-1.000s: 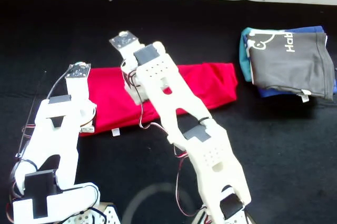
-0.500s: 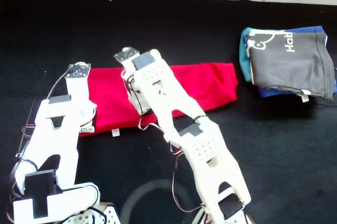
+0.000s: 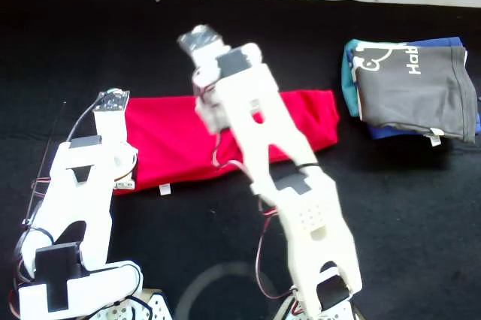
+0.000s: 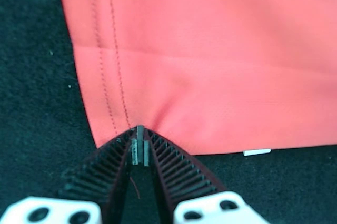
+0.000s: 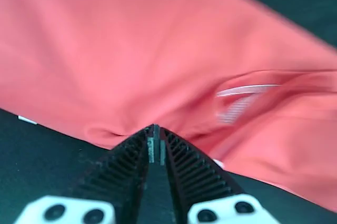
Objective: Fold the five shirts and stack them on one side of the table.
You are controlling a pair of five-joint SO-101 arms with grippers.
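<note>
A red shirt (image 3: 161, 140) lies as a long folded band across the middle of the black table (image 3: 391, 207). My left gripper (image 3: 124, 179) is shut on its near left corner; the left wrist view shows the fingertips (image 4: 139, 150) pinching the hemmed edge of the red cloth (image 4: 210, 50). My right arm (image 3: 248, 102) stretches over the shirt's middle and hides its own gripper from above. In the right wrist view, my right gripper (image 5: 155, 148) is shut and empty above the red shirt (image 5: 105, 50).
A stack of folded shirts (image 3: 413, 87) sits at the far right of the table, a dark grey one with white print on top, blue and teal beneath. A small white tag (image 3: 165, 188) pokes out at the red shirt's near edge.
My right arm first dipped toward the near edge, then swung up, away and to the right with its gripper empty. The left arm has stayed put.
</note>
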